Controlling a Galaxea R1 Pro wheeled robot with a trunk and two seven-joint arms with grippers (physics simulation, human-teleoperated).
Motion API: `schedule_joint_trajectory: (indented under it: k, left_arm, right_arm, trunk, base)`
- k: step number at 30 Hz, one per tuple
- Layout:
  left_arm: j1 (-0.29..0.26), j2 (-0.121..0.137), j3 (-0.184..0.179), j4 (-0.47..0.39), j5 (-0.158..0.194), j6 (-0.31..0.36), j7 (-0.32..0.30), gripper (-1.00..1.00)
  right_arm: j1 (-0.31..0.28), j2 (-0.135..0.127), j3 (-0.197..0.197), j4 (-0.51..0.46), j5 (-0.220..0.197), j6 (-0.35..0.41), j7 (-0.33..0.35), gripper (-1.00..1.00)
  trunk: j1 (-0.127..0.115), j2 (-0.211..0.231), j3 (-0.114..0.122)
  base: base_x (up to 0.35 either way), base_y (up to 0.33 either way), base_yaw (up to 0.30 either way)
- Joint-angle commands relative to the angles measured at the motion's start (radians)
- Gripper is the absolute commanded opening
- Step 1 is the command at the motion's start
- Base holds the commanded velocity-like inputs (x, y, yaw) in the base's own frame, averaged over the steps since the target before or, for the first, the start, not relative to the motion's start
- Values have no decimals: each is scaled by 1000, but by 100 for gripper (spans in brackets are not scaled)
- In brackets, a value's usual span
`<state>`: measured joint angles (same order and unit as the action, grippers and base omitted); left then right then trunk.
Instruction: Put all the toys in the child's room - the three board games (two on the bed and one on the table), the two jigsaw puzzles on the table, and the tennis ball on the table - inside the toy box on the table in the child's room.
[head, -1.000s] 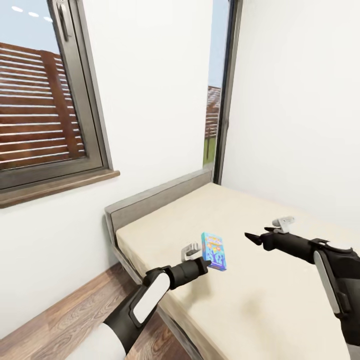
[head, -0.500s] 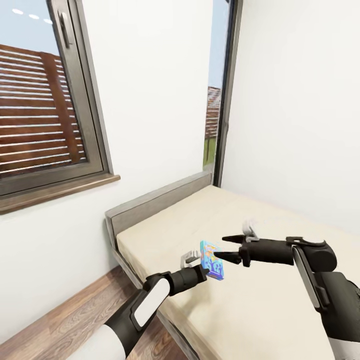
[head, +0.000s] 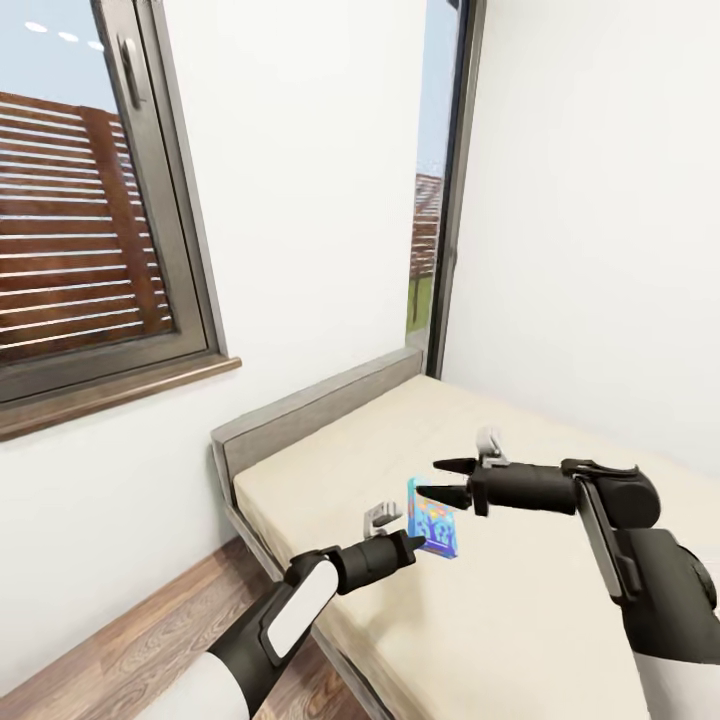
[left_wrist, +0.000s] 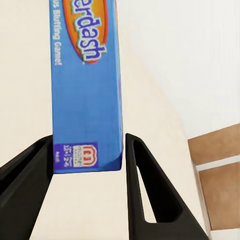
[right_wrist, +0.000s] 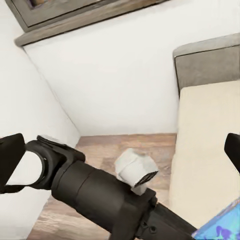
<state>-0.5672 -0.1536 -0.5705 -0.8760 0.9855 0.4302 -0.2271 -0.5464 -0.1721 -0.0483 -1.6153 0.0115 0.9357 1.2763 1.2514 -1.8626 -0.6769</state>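
Above the bed (head: 520, 600), left claw (head: 415, 545) grips board game (head: 433, 518) — upright.

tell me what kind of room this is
Most likely a bedroom: a low bed with a beige sheet and grey headboard, a dark-framed window, white walls and wood-plank floor.

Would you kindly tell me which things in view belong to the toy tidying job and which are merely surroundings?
Job:
- light blue board game, held in the left gripper
- bed beneath it
- right gripper, open beside the game

Surroundings:
- window
- wood floor
- white wall
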Motion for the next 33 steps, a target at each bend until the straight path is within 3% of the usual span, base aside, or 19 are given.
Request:
schedule_joint_trajectory:
  k: [1,2,4,5,6,7,9,13,20,33]
  left_arm:
    - [0,0,0,0,6,4,-1,-100]
    - [0,1,1,0,6,4,-3,-100]
    - [1,2,1,6,6,3,-4,-100]
    - [1,1,1,17,6,0,-4,-100]
    - [1,1,1,29,8,-10,-4,-100]
    - [1,1,1,37,9,-22,-4,-100]
    - [1,0,1,46,11,-37,-4,-100]
    - [1,1,1,51,11,-46,-4,-100]
    - [8,3,1,48,11,-48,-6,-100]
    - [19,8,10,50,18,-51,-17,-100]
  right_arm:
    - [-9,29,0,0,3,35,-43,100]
    - [-18,95,1,0,7,72,-158,100]
    - [-28,220,10,0,12,104,-456,100]
    - [-30,259,23,0,13,97,-607,100]
    - [-28,284,55,0,14,65,-733,100]
    - [-25,300,98,0,14,28,-815,100]
    - [-16,316,171,0,14,-17,-901,100]
    - [-4,324,218,0,15,-43,-947,100]
    - [2,325,263,0,14,-46,-939,100]
    - [5,319,260,0,14,-50,-936,100]
  trunk:
    - [-4,7,1]
    - [-8,14,4]
    - [-16,28,10]
    - [-19,35,12]
    - [-23,42,15]
    - [-27,49,19]
    - [-35,63,25]
    - [-50,91,37]
    - [-73,133,56]
    - [-73,133,56]
  base:
    - [0,0,0]
    - [0,0,0]
    - [0,0,0]
    - [0,0,0]
    - [0,0,0]
    - [0,0,0]
    - [0,0,0]
    - [0,0,0]
    - [0,0,0]
    - [0,0,0]
